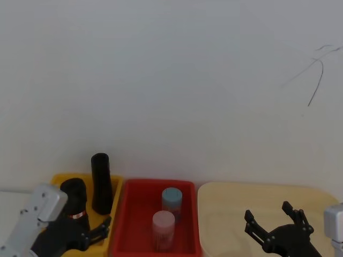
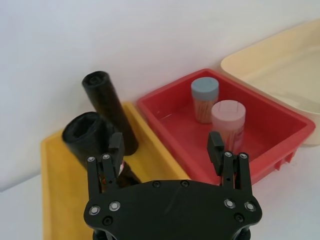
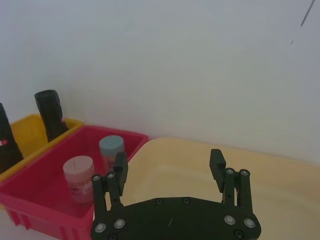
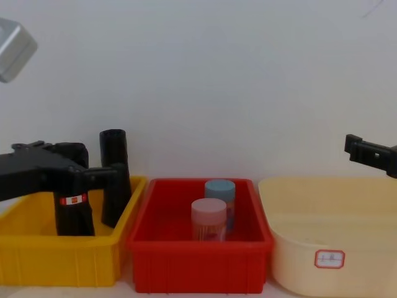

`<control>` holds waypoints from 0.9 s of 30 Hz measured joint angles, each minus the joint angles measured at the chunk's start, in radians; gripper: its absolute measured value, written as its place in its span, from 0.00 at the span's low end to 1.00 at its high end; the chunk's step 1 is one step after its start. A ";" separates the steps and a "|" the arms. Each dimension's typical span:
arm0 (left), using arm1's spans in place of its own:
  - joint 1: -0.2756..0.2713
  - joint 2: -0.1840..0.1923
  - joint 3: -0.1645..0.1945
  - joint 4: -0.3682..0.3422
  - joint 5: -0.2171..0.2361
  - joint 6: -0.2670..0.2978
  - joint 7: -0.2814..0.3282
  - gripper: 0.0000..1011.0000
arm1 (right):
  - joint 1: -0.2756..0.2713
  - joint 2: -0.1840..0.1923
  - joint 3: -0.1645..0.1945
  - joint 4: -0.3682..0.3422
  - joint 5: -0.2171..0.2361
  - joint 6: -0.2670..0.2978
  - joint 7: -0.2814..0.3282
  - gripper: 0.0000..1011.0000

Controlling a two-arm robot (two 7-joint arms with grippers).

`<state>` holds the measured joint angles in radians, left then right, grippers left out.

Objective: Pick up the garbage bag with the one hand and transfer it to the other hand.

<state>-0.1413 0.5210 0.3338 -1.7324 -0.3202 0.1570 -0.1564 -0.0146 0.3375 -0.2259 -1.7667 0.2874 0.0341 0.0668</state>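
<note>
The garbage bag, a short thick black roll with a red-and-white label band, stands upright in the yellow bin; it also shows in the left wrist view and the chest view. My left gripper is open at the bag's height, just beside it. One finger sits close against the roll's side, and the roll is not between the fingers. From the head, the left gripper is low at the left. My right gripper hovers open and empty over the beige bin.
A taller plain black roll stands just behind the bag in the yellow bin. The red bin in the middle holds a blue-lidded jar and a pink-lidded jar. A white wall rises right behind the bins.
</note>
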 joint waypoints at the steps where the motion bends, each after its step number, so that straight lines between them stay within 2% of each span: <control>1: 0.002 0.001 -0.004 -0.002 -0.002 0.003 0.001 0.99 | 0.000 0.000 0.000 0.000 0.000 0.000 0.000 0.99; 6: 0.009 0.012 -0.026 -0.012 -0.007 0.026 0.006 0.99 | 0.000 0.000 0.000 0.000 0.000 0.000 0.000 0.99; 15: 0.004 0.022 -0.046 -0.011 -0.007 0.063 0.007 0.99 | 0.000 0.000 0.000 0.000 0.000 0.000 0.000 0.99; 27: -0.013 0.028 -0.066 0.023 -0.004 0.102 -0.001 0.99 | 0.000 0.000 0.000 0.000 0.000 0.000 0.000 0.99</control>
<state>-0.1540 0.5494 0.2678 -1.7098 -0.3243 0.2595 -0.1573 -0.0146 0.3375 -0.2258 -1.7668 0.2874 0.0341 0.0668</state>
